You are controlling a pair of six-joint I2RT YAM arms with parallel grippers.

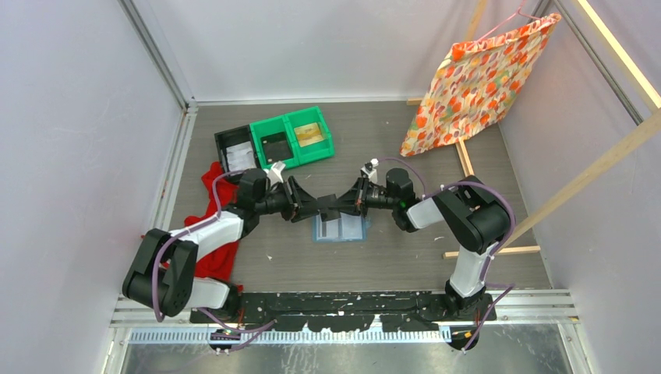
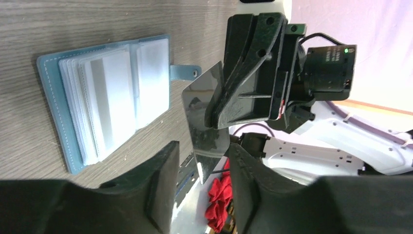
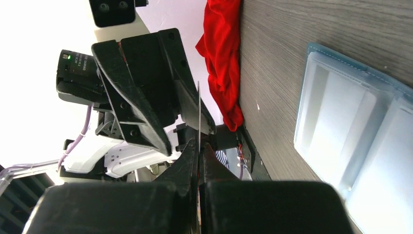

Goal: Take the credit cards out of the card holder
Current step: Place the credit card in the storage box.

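The light-blue card holder (image 1: 341,228) lies open on the table, its clear card sleeves facing up; it also shows in the left wrist view (image 2: 104,102) and in the right wrist view (image 3: 350,131). My right gripper (image 1: 352,202) is shut on a dark grey credit card (image 1: 334,205) and holds it in the air just above the holder. The card appears as a shiny plate in the left wrist view (image 2: 202,114) and edge-on in the right wrist view (image 3: 198,107). My left gripper (image 1: 310,207) is open, and its fingers (image 2: 156,185) straddle the card's free end.
Two green bins (image 1: 292,139) and a black tray (image 1: 232,149) stand at the back left; one bin holds a gold-coloured item (image 1: 309,134). A red cloth (image 1: 218,234) lies under the left arm. A patterned cloth (image 1: 475,78) hangs from a wooden frame at the back right.
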